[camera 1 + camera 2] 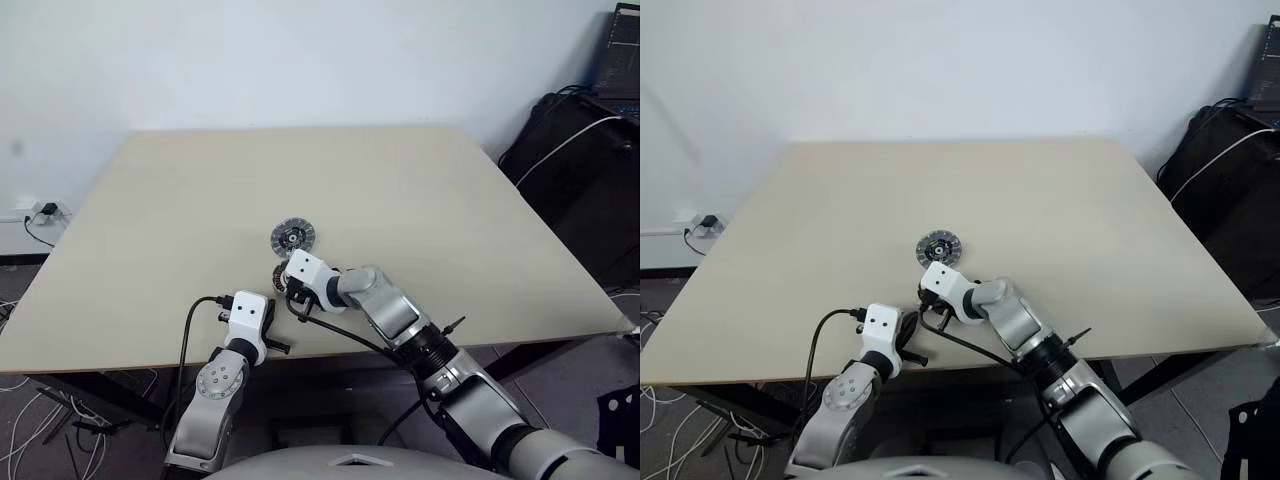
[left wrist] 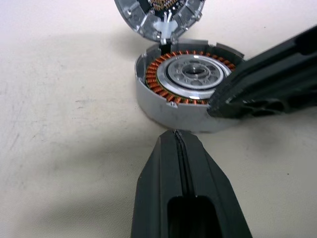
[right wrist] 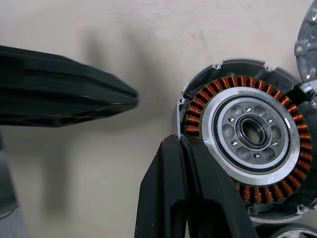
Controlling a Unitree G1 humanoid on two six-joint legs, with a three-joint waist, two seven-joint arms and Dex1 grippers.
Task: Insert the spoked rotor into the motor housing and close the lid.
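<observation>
The motor housing (image 2: 163,106) is a shallow silver cup with a ring of copper windings (image 3: 198,106), lying on the table near its front edge. Inside the windings sits a silver holed wheel with a central hub (image 3: 253,131); I cannot tell if this is the spoked rotor. The lid (image 1: 293,237), a dark-ringed disc, lies just beyond the housing. My right gripper (image 3: 182,141) is shut on nothing, its tips over the housing's rim. My left gripper (image 2: 176,135) is also shut and empty, its tip a little short of the housing's near wall.
The beige table (image 1: 450,220) stretches wide behind the parts. Its front edge (image 1: 120,362) runs close under both wrists. Black bags and cables (image 1: 570,170) stand off the table's right side. A wall socket with cables (image 1: 40,212) is at the left.
</observation>
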